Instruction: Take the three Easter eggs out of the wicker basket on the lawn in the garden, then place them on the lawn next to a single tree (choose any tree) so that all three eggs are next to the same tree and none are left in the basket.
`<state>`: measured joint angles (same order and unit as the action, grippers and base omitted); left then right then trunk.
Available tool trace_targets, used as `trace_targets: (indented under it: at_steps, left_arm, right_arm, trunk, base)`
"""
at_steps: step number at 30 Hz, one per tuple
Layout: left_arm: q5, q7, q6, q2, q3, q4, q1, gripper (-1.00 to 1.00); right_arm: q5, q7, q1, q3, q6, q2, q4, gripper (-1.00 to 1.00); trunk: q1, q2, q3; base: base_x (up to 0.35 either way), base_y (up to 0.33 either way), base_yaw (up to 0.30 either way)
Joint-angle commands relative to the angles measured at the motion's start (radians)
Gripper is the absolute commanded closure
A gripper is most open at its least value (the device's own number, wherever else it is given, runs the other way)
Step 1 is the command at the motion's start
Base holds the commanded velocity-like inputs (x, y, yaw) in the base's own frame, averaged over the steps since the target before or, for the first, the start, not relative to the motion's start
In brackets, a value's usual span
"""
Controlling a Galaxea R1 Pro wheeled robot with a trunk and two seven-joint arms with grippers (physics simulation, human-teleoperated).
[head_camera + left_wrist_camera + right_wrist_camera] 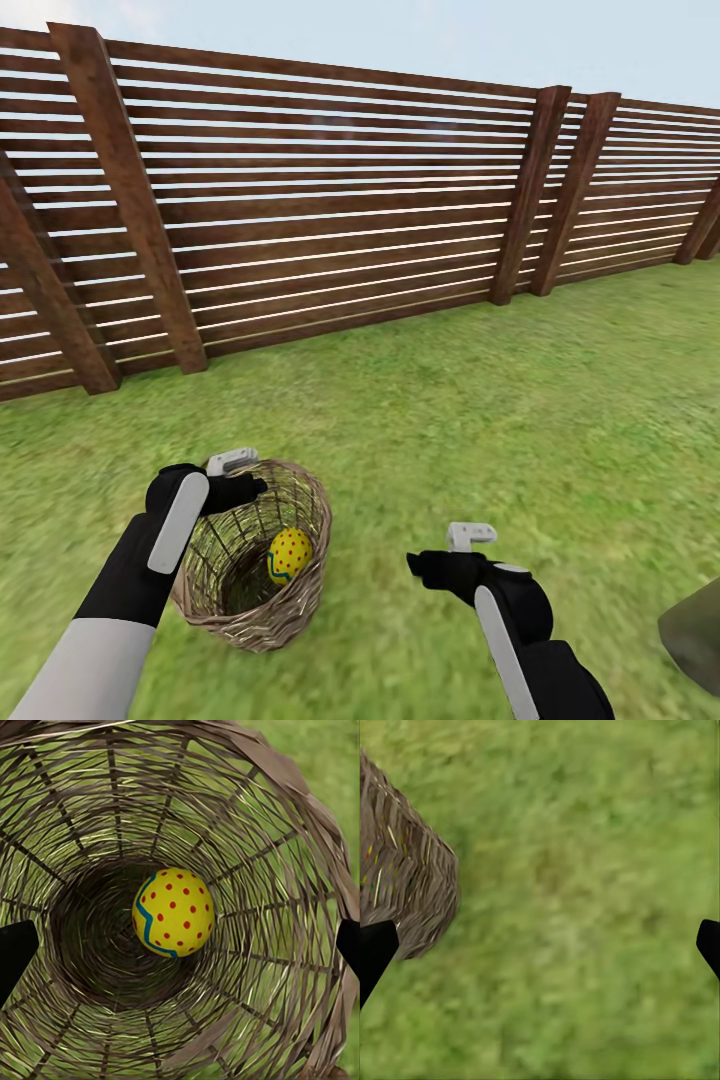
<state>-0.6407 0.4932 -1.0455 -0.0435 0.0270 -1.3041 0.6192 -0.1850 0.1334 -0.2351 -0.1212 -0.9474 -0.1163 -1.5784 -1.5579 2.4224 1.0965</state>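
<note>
The fence point(300, 200) is bounding the lawn point(500, 400), where the basket point(300, 600) is sitting with one egg point(289, 555) lying inside. The left gripper point(180, 945) is hovering spread over its mouth; the right gripper point(540, 945) is hanging spread over grass. The egg looks smooth, light and likely slippery, so pinching its middle seems best. No writing is showing.

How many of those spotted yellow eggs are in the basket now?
1: a yellow red-dotted egg lies on the floor of the round brown wicker basket. Nothing suggests others, though the near wall hides a little.
</note>
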Motion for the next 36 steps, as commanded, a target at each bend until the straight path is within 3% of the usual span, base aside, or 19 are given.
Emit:
trace_targets:
  at_steps: [1, 6, 13, 18, 25, 28, 36]
  left_arm:
    - [-0.01, 0.01, -0.002, -0.001, 0.002, -0.001, 0.001, -1.0]
    - [-0.008, 0.011, -0.002, -0.001, 0.002, -0.002, 0.001, -1.0]
    - [-0.005, 0.016, -0.002, -0.001, 0.003, -0.002, 0.001, -1.0]
    - [-0.004, 0.016, -0.002, 0.0, 0.004, -0.002, 0.001, -1.0]
    - [-0.004, 0.019, -0.002, -0.001, 0.005, -0.002, 0.001, -1.0]
    - [-0.004, 0.019, -0.002, 0.0, 0.005, -0.001, 0.001, -1.0]
    - [-0.004, 0.019, -0.002, 0.0, 0.005, 0.0, 0.001, -1.0]
  right_arm:
    - [-0.01, 0.01, -0.004, 0.0, -0.011, 0.0, -0.002, -1.0]
    - [-0.009, 0.011, -0.047, 0.005, -0.044, 0.0, -0.006, -1.0]
    - [-0.008, 0.017, -0.192, 0.036, -0.1, -0.003, 0.024, -1.0]
    - [-0.009, 0.019, -0.315, 0.077, -0.1, -0.006, 0.154, -1.0]
    - [-0.008, 0.019, -0.476, 0.1, -0.1, -0.006, 0.353, -1.0]
    - [-0.008, 0.02, -0.512, 0.102, -0.1, -0.007, 0.404, -1.0]
    - [-0.007, 0.024, -0.534, 0.103, -0.1, -0.006, 0.439, -1.0]
  trunk:
    - [0.0, 0.0, 0.001]
    - [0.0, 0.0, 0.001]
    - [0.0, 0.0, 0.001]
    - [0.0, 0.0, 0.001]
    - [0.0, 0.0, 0.001]
    - [0.0, 0.0, 0.001]
    - [0.0, 0.0, 0.001]
  base:
    - [0.0, 0.0, 0.0]
    - [0.0, 0.0, 0.0]
    - [0.0, 0.0, 0.0]
    - [0.0, 0.0, 0.0]
    - [0.0, 0.0, 0.0]
    - [0.0, 0.0, 0.0]
    - [0.0, 0.0, 0.0]
